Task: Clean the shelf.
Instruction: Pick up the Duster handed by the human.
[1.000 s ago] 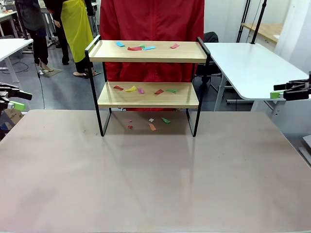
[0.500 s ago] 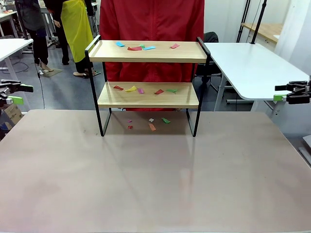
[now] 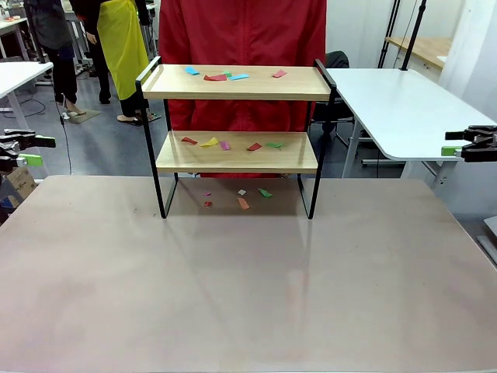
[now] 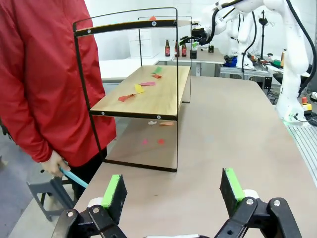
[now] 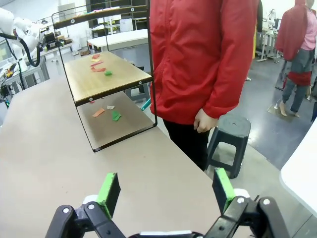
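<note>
1. The shelf point(image 3: 237, 166) is a small two-tier rack: two light wooden boards in a thin black metal frame with raised side rails.
2. It stands upright at the middle of the worktop's point(image 3: 233, 295) far edge.
3. Coloured paper scraps point(image 3: 216, 78) litter both boards.

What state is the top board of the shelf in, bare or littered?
Littered. Small coloured scraps, blue, red, green and pink, lie scattered on the top board of the shelf.
</note>
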`<state>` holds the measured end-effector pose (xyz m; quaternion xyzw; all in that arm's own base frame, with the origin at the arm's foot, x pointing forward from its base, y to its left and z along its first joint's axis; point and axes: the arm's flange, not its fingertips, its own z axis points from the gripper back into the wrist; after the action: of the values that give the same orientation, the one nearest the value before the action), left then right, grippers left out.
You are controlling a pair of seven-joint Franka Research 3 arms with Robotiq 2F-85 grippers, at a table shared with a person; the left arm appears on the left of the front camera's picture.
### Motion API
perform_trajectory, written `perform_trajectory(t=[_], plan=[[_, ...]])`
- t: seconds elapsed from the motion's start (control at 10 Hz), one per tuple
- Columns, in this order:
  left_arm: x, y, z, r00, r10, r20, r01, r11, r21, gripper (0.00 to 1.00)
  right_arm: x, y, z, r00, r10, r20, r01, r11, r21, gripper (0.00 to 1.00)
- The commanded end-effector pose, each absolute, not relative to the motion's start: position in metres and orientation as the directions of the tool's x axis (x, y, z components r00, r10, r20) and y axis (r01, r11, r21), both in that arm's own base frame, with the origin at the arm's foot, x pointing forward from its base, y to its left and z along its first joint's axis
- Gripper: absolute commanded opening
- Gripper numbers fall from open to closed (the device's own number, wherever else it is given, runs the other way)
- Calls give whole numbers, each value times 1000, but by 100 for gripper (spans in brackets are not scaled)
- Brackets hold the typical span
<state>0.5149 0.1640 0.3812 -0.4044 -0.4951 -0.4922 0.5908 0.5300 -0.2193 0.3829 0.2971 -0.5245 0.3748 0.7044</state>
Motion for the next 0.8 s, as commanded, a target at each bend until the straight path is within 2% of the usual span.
perform_trajectory(t=[0.0,0.7], plan=[[518,163,381,9,-187,982,978,208,31,100,539,-221,382,132,221,966,-820,571,-19,100],[516,167,378,31,-193,981,979,205,9,100,532,-222,383,168,217,962,-832,555,20,100]])
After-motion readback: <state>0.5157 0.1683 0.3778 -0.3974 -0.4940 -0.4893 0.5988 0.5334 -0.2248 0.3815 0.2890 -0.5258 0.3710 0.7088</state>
